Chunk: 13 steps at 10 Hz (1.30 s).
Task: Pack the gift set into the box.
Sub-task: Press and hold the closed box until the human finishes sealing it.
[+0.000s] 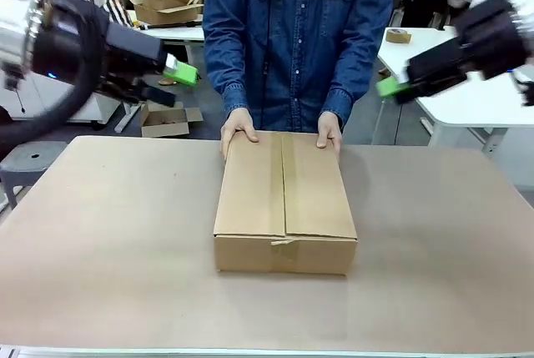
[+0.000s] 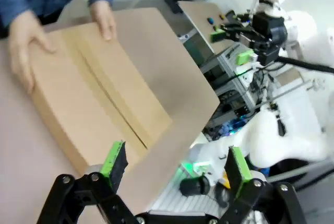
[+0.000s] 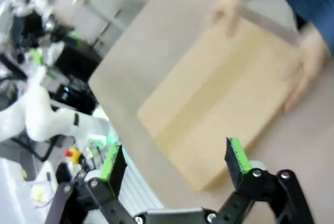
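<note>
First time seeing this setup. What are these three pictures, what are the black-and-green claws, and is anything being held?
Two white robot arms share a table with a person. The front view looks across it: the left tool and right tool hang raised at either side, both open and empty. The other two pictures come from cameras on each wrist, looking past that arm's own tool. On the table lies one closed brown box; the person's hands rest on its far end.
</note>
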Tool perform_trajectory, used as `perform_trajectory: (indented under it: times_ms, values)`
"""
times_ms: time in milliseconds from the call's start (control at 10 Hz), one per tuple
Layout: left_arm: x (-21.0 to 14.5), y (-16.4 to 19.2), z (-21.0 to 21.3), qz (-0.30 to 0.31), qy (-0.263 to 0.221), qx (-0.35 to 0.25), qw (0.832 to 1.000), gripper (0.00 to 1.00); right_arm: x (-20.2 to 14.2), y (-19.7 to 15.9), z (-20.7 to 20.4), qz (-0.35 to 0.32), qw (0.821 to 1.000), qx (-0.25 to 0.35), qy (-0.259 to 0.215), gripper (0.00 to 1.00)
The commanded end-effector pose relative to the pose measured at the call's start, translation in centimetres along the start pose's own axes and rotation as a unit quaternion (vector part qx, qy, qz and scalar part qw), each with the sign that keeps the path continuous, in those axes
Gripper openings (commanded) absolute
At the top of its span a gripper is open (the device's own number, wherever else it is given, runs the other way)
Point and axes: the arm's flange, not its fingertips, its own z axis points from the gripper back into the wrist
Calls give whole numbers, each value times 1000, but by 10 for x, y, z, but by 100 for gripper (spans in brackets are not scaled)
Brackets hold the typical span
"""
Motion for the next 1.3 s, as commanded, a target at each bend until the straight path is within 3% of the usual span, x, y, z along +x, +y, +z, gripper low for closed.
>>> perform_trajectory:
  times_ms: [0,100,200,300,400,500,600,700,800,1000,1100,1200]
  values:
    - [-17,39,-35,-64,-27,-32,997,100,-13,-31,-49,100,989,71,-82,100]
    - [-21,57,-45,-36,-20,-10,999,100,-20,-35,-66,50,996,63,-37,100]
    - [-4,14,-21,-38,-8,-11,999,100,-3,-5,-27,52,998,13,-29,100]
    - [-4,14,-21,-38,-8,-11,999,100,-3,-5,-27,52,998,13,-29,100]
    - [-12,41,-39,-44,-7,-12,999,100,-14,-20,-54,63,997,31,-33,100]
    - [-11,34,-75,-209,-1,-123,970,100,-3,-34,-71,161,982,19,-93,100]
    - [-14,55,-107,-328,-17,-130,936,100,-3,-55,-104,197,970,35,-137,100]
    - [-20,78,-127,-359,-42,-202,910,100,-14,-72,-136,222,962,68,-146,100]
    - [-24,106,-139,-396,-44,-118,909,100,-27,-93,-165,233,957,83,-153,100]
    - [-35,135,-144,-370,-36,-104,923,100,-51,-112,-201,245,960,99,-89,100]
    - [-38,151,-142,-347,-44,-83,933,100,-58,-123,-207,214,972,90,-42,100]
    - [-33,111,-132,-374,-9,-100,922,100,-53,-93,-178,225,964,87,-112,100]
